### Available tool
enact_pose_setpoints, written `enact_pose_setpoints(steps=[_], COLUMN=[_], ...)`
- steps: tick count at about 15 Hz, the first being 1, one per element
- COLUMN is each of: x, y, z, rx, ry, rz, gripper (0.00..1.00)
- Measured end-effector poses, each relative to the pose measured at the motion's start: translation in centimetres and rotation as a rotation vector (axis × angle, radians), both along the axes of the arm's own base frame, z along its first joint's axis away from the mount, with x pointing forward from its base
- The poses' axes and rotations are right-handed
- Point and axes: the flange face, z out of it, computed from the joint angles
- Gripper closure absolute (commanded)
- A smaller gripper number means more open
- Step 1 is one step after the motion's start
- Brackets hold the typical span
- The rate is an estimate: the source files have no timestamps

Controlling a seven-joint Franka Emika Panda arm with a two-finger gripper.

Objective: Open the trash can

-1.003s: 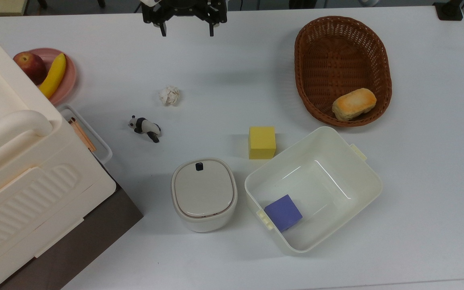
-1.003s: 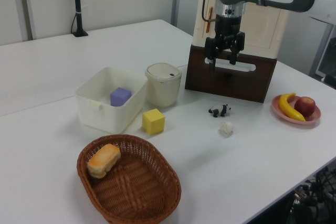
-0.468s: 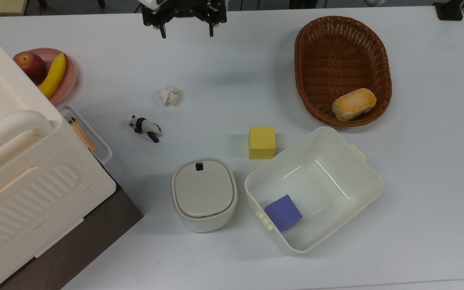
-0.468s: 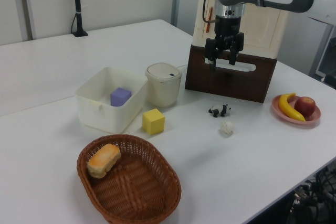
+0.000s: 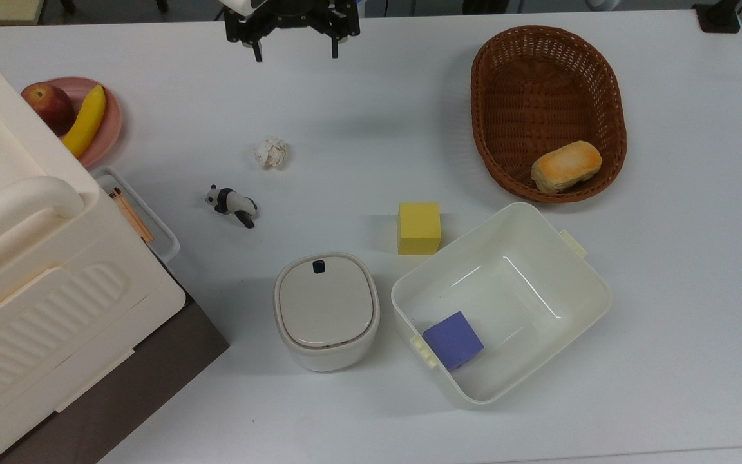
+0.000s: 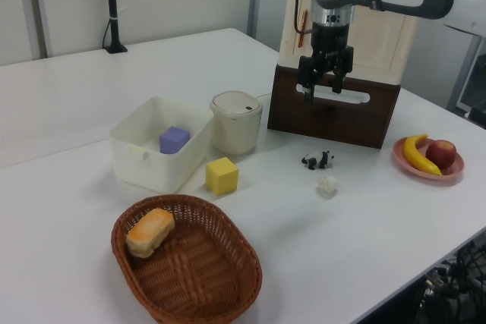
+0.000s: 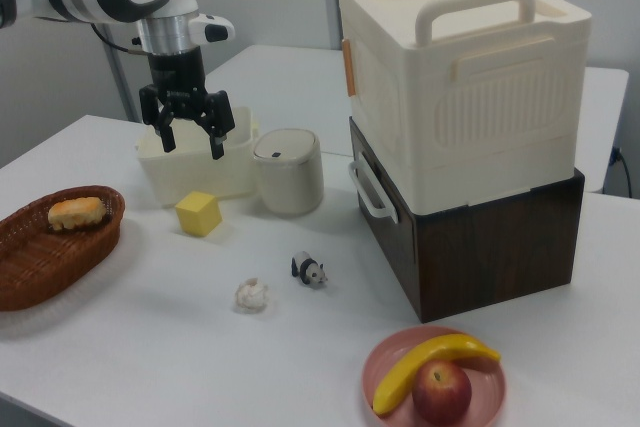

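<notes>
From the top view, the trash can (image 5: 326, 311) sits near the table's (image 5: 371, 103) lower middle, just beside the white tub (image 5: 501, 303) on the top view's right, its flat beige-grey lid shut and its small dark button (image 5: 319, 265) facing the gripper (image 5: 294, 55), which hangs well apart, fingers spread and empty. In the left view the can (image 6: 236, 122) reads as smooth, rounded plastic, standing between tub and dark-based storage box (image 6: 345, 73); the gripper (image 6: 325, 96) is raised above the table. In the right view the released gripper (image 7: 189, 142) hangs high, and the button looks like the likely press point.
</notes>
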Motion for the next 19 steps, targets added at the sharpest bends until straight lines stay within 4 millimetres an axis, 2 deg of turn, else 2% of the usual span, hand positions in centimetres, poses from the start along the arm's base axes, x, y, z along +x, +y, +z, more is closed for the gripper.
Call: enact_pose_setpoints(steps=[3,5,11,12,13,15,16,19], x=[0.0,0.0,0.0,0.0,0.0,0.1,0.3,2.2], y=[0.4,0.5,0.3,0.2,0.1,-0.1,0.0,0.3], z=[-0.1,-0.1,0.0,0.1,0.2,0.8,1.4,2.5], rx=[0.001,0.001,-0.001,-0.001,-0.001,-0.001,-0.001,0.013], ry=[0.002,0.003,0.001,-0.001,-0.004,-0.018,-0.03,-0.184], rz=[0.01,0.013,0.013,0.012,0.012,0.009,0.013,0.019], gripper=[0.14,0.17,0.19,0.29,0.5,0.8,0.87,0.88])
